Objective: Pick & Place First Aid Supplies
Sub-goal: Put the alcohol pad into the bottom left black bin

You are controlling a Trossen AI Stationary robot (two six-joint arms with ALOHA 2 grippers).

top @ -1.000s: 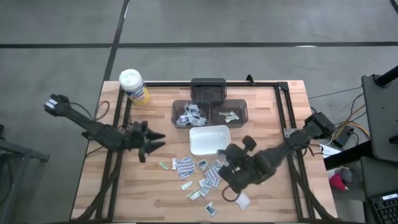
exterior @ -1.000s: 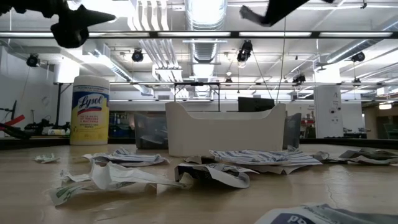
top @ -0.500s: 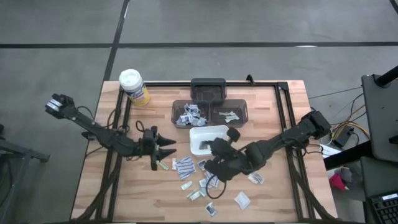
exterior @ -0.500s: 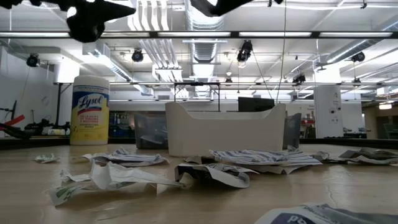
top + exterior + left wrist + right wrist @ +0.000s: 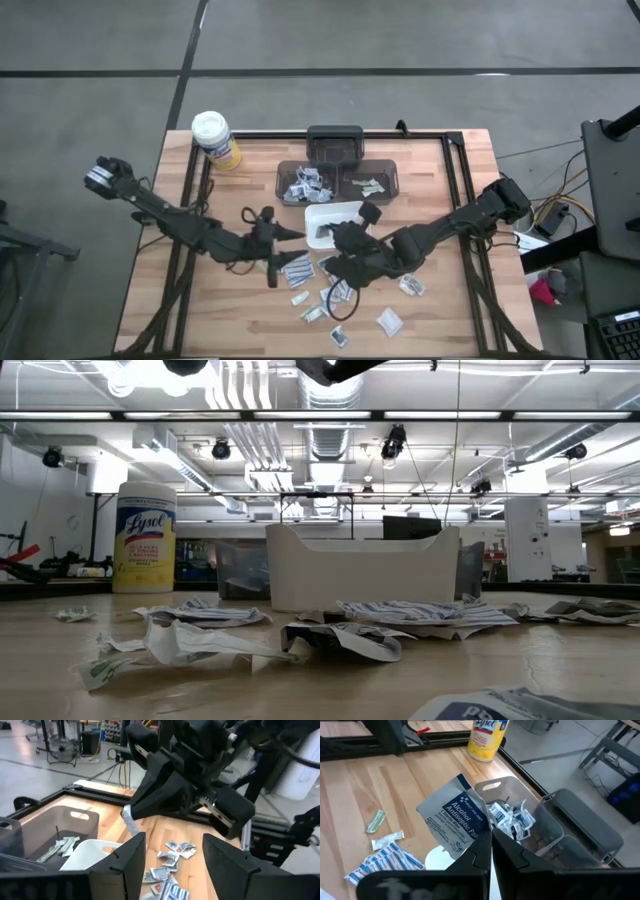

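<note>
Several small flat packets [image 5: 318, 288] lie loose on the wooden table in front of a white tray [image 5: 345, 215]. My right gripper [image 5: 332, 238] hangs over the tray's near left part, shut on a blue and white packet [image 5: 454, 820] printed "Alcohol Antiseptic". My left gripper [image 5: 285, 248] is open and empty, just left of the tray and the right gripper, above the table. In the left wrist view its fingers [image 5: 125, 857] stand wide apart, with the right gripper and its packet [image 5: 129, 820] ahead. My right gripper pinches the packet by one corner [image 5: 479, 839] between its two shut fingers. The rest of the packet sticks out past the fingertips, flat and tilted. It is lifted clear of the table, over the white tray.
Two grey bins [image 5: 338, 182] holding packets stand behind the white tray, with a dark box [image 5: 335, 143] beyond them. A yellow canister with a white lid [image 5: 215, 140] stands at the far left. A black frame runs around the table's edges [image 5: 455, 190].
My right gripper has carried the packet from the table's near right part toward the far left, to over the white tray. My left gripper has moved toward the table's right, close to the tray and the right gripper, still open.
</note>
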